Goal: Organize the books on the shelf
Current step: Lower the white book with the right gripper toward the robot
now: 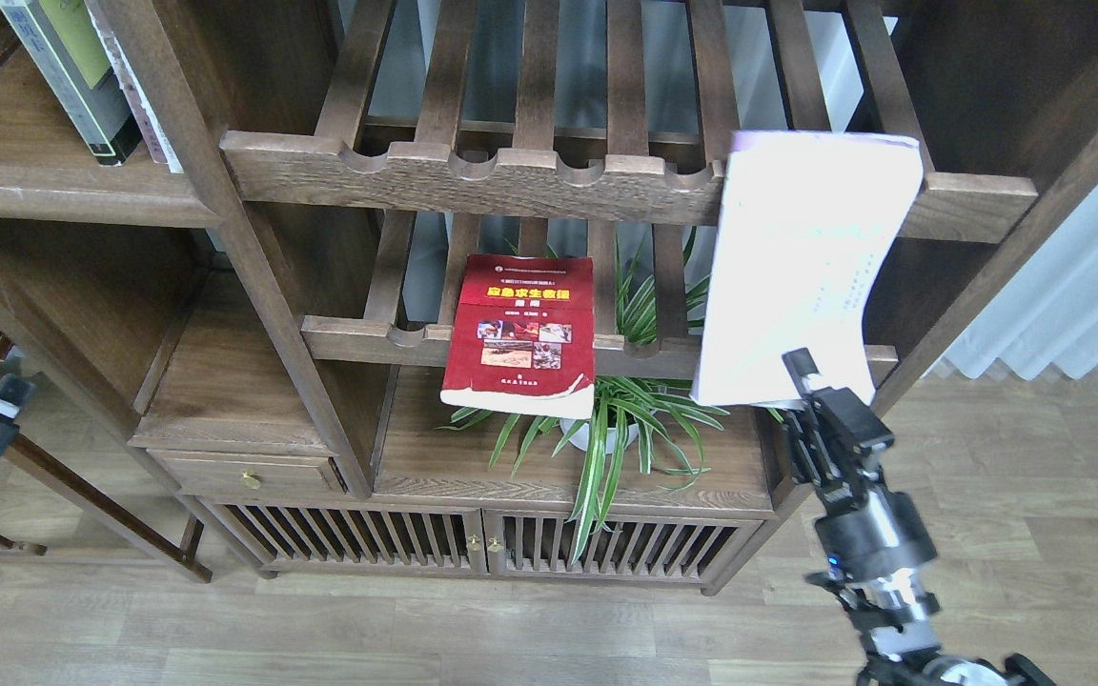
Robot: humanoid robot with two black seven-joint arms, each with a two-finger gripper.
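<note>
The right gripper, matte black, has its jaws clamped on the lower edge of the cream-white book, its floppy cover bowed; the left gripper shows too little to tell; the glossy red book lies on a slatted rack; farther up left, the grey-green book leans on the smooth plank shelf.

Right claw raised (clamped)

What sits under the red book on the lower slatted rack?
The red book overhangs the lower slatted rack. Beneath its front edge a spider plant spreads from a white pot on the cabinet top. The book covers part of the pot and leaves.
</note>
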